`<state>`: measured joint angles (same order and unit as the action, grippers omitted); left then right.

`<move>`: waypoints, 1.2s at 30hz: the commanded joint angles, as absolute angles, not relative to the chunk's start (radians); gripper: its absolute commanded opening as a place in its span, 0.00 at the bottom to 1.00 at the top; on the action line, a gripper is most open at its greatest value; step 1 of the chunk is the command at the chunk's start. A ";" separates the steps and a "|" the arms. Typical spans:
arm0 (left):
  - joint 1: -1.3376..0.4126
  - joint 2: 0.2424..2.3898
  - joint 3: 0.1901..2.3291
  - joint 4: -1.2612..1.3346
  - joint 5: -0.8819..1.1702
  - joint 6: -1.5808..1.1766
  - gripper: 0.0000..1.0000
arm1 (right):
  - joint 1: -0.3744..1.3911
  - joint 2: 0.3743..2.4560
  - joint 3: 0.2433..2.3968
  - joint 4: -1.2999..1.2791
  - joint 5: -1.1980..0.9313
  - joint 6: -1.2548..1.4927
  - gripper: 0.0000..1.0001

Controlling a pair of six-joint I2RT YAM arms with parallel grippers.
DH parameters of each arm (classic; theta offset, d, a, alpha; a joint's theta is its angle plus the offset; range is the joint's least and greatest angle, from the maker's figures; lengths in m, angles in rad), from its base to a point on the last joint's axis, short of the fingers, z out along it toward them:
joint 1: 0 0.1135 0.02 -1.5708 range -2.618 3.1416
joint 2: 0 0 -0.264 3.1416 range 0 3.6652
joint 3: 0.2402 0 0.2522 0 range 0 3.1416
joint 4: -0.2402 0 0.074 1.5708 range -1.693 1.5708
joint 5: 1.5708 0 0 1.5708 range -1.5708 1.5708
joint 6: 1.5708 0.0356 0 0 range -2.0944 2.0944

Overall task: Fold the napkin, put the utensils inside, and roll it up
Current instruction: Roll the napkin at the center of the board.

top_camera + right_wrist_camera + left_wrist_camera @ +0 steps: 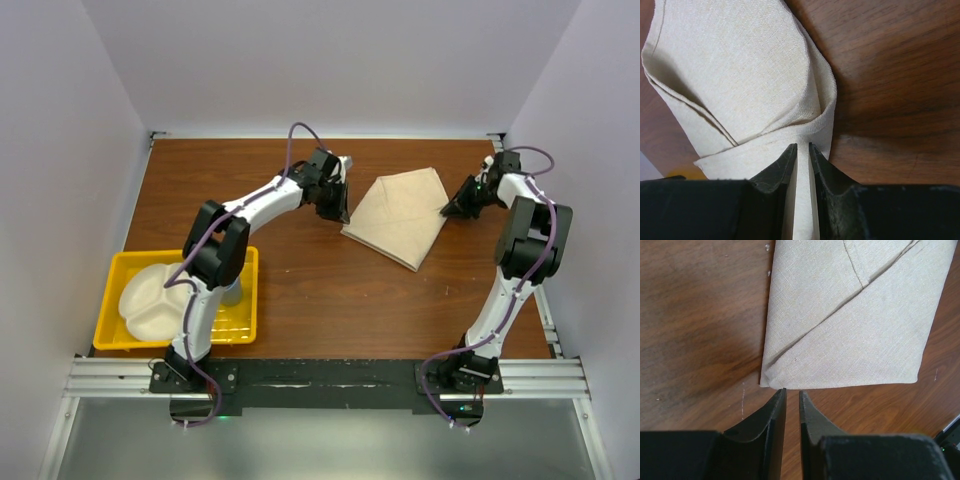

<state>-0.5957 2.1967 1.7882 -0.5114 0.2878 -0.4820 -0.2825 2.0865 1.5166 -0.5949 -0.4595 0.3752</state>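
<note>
The beige napkin point(400, 215) lies folded on the brown table at the back centre, with diagonal folds across its top. My right gripper point(452, 208) is at its right corner. In the right wrist view my right gripper point(802, 147) is slightly open over a strip of the napkin point(740, 65), whose edge curls up around the tips. My left gripper point(337, 207) is just off the napkin's left edge. In the left wrist view my left gripper point(792, 392) is slightly open and empty, its tips just short of the napkin's corner point(840, 325). The knife is out of view.
A yellow tray point(245, 262) holding a white divided plate point(150, 295) sits at the front left, partly under the left arm. White walls enclose the table on three sides. The brown tabletop point(330, 300) lies between the napkin and the arm bases.
</note>
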 commanded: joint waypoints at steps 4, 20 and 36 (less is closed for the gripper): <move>-0.586 2.261 1.833 -0.457 0.313 -0.520 0.21 | -0.285 2.054 1.526 -0.503 -0.509 0.434 0.20; -0.584 2.140 1.924 -0.641 0.104 -0.382 0.34 | -0.284 1.990 1.572 -0.655 -0.316 0.302 0.32; -0.592 1.582 1.398 -0.581 0.132 -0.426 0.34 | 0.152 1.821 1.479 -0.704 -0.032 0.270 0.26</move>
<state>-0.5911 1.7164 1.5322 -0.5842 0.1608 -0.4335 0.0795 1.8015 1.5208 -0.6895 -0.1329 0.2821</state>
